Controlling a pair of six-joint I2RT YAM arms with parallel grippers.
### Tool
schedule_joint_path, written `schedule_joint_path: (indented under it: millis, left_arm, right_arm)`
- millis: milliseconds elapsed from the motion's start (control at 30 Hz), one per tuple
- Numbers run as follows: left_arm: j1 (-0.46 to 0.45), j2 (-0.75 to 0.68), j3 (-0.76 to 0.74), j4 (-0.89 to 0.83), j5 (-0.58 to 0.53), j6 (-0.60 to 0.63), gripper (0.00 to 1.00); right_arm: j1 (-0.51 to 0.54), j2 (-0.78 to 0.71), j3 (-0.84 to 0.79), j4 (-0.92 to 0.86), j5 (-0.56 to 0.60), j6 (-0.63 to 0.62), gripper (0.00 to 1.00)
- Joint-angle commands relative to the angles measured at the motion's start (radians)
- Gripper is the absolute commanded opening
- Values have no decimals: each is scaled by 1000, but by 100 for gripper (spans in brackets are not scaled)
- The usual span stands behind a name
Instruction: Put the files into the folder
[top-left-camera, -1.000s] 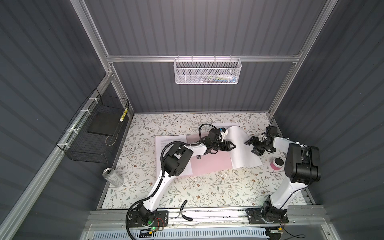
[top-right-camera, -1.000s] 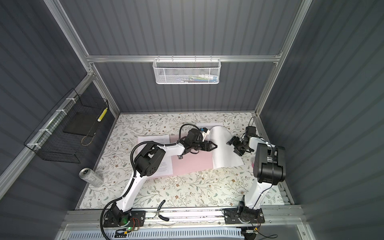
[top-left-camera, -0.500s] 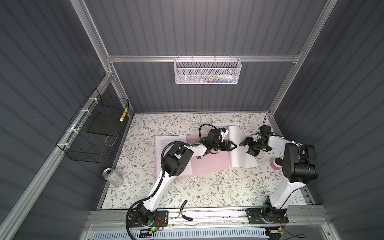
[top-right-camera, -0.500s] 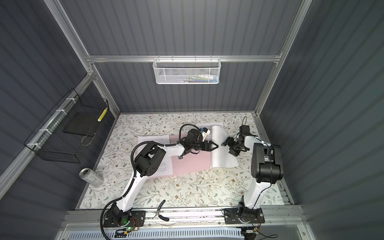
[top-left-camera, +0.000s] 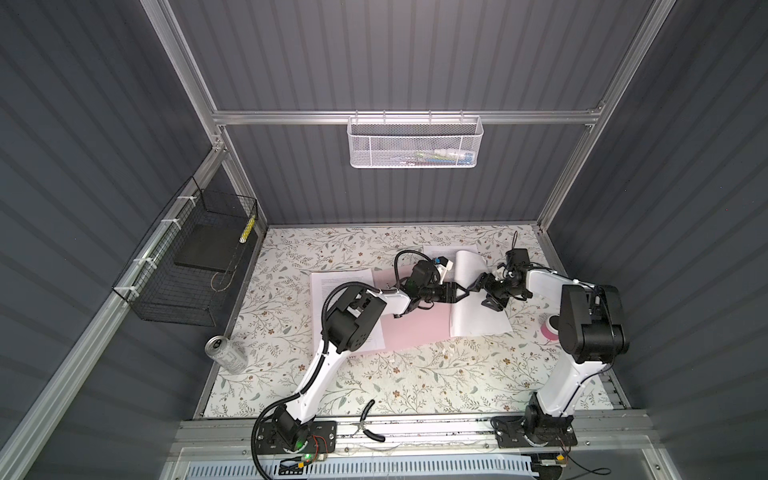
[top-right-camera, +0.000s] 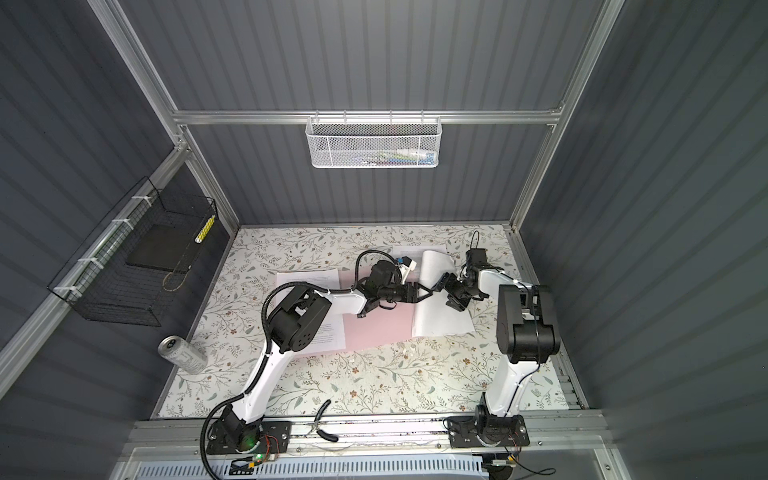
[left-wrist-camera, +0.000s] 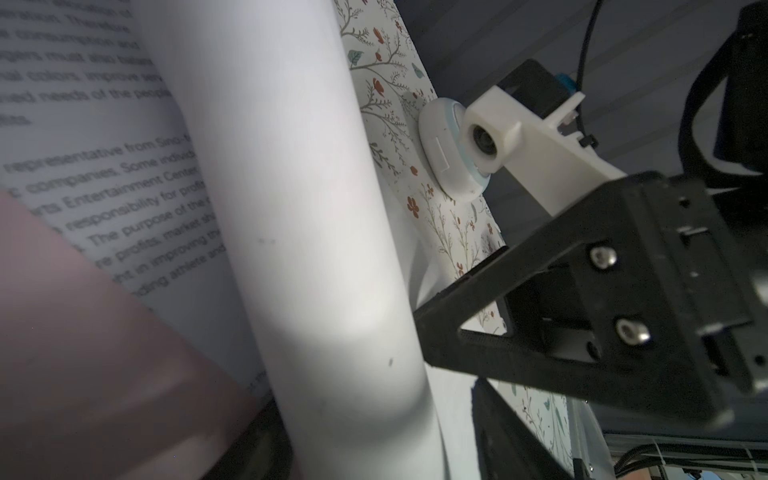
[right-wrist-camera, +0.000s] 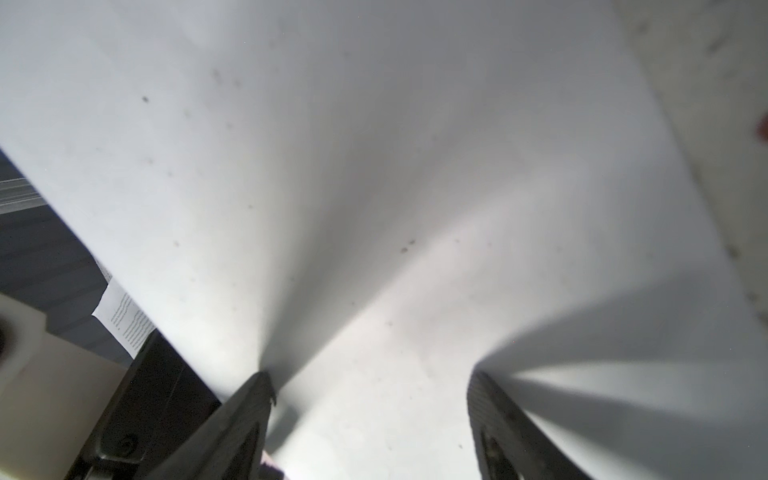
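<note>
The pale pink folder lies open and flat mid-table. One of the files rests on its left part, under the left arm. Another printed sheet lies at the back. A third sheet lies at the folder's right, its left edge curled up. My left gripper is open, its jaws straddling that curl. My right gripper hovers open over the same sheet, one fingertip touching it. The two grippers nearly meet.
A silver can lies at the left edge. A pink-and-white round thing sits by the right arm, and a small white oval case beyond the sheet. A black wire basket and a white mesh basket hang on the walls.
The right gripper has moved left from the sheet's right part further over it, close to the left gripper. The left arm has stayed almost in place at the curled edge.
</note>
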Motion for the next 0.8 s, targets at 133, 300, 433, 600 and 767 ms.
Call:
schedule_joint_path:
  millis: [133, 300, 433, 600, 767]
  left_arm:
    - [7, -4, -53, -63, -2, -16, 51]
    - [7, -27, -78, -51, -6, -10, 41]
    - [7, -48, -95, -46, -10, -8, 38]
    - [9, -108, -134, -19, -11, -15, 33]
    - [11, -181, -159, 6, 9, -41, 30]
  right_arm:
    - [8, -19, -26, 33, -29, 29, 76]
    - [7, -42, -31, 48, -33, 40, 77]
    - [7, -83, -38, 60, -40, 51, 77]
    - [7, -175, -33, 40, -30, 44, 78]
    - [-7, -287, -41, 10, 0, 33, 79]
